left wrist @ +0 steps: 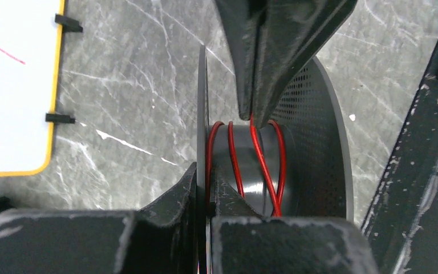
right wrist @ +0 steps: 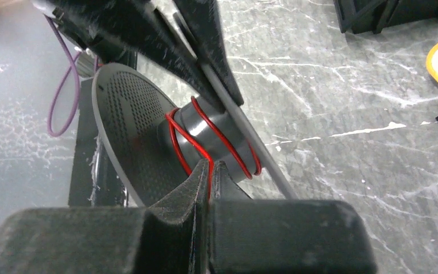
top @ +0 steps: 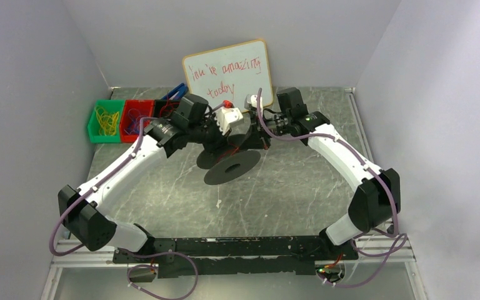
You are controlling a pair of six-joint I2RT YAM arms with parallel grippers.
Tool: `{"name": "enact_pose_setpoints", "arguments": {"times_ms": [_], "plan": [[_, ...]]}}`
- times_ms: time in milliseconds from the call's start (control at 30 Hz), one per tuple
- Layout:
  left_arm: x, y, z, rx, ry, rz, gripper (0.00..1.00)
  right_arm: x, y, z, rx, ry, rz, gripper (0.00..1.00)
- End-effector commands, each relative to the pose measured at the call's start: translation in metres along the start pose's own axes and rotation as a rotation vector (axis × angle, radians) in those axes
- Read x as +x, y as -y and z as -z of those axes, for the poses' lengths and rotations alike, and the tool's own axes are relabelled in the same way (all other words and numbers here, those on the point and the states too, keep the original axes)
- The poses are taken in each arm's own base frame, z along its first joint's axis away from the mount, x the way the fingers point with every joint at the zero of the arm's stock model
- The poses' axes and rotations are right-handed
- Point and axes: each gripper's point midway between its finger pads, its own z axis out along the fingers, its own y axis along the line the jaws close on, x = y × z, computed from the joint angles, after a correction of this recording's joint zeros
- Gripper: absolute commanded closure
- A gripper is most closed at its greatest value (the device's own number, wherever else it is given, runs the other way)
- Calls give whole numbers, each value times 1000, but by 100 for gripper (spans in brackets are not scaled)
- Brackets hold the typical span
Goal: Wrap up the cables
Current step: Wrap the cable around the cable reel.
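A black spool [top: 231, 166] is held off the table between both arms. My left gripper [left wrist: 205, 178] is shut on the spool's thin flange [left wrist: 202, 103], one finger on each side of it. The red cable [left wrist: 235, 154] runs in a few loose turns around the hub [left wrist: 251, 171], beside the perforated flange [left wrist: 313, 137]. My right gripper [right wrist: 210, 169] is shut on a strand of the cable [right wrist: 202, 149] right at the hub [right wrist: 208, 128]. In the top view the left gripper [top: 217, 139] and right gripper [top: 255, 130] meet over the spool.
A whiteboard [top: 228, 69] with red writing leans on the back wall. A green bin [top: 94, 128] of yellow bands and a red bin [top: 125, 128] stand at the back left, next to a blue object [top: 175, 92]. Walls close in on both sides.
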Motion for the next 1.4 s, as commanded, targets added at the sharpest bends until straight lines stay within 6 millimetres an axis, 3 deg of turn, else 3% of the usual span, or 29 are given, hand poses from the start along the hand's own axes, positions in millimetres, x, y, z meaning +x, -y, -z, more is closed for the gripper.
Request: {"name": "enact_pose_setpoints", "arguments": {"times_ms": [0,167,333,500,900,1200,1367], "plan": [[-29,9,30,77,95,77,98,-14,4,14,35,40,217,100],[-45,11,45,151,160,133,97,4,2,16,15,17,231,100],[-41,21,43,217,164,161,97,7,-2,16,-14,25,228,100],[-32,10,40,235,202,259,97,13,-7,17,-49,27,228,100],[-46,0,43,300,276,342,97,14,-5,19,-56,73,137,100],[-48,-13,41,296,295,431,98,18,9,18,26,73,95,100],[-40,-27,29,263,291,502,98,23,22,18,81,66,53,100]]}}
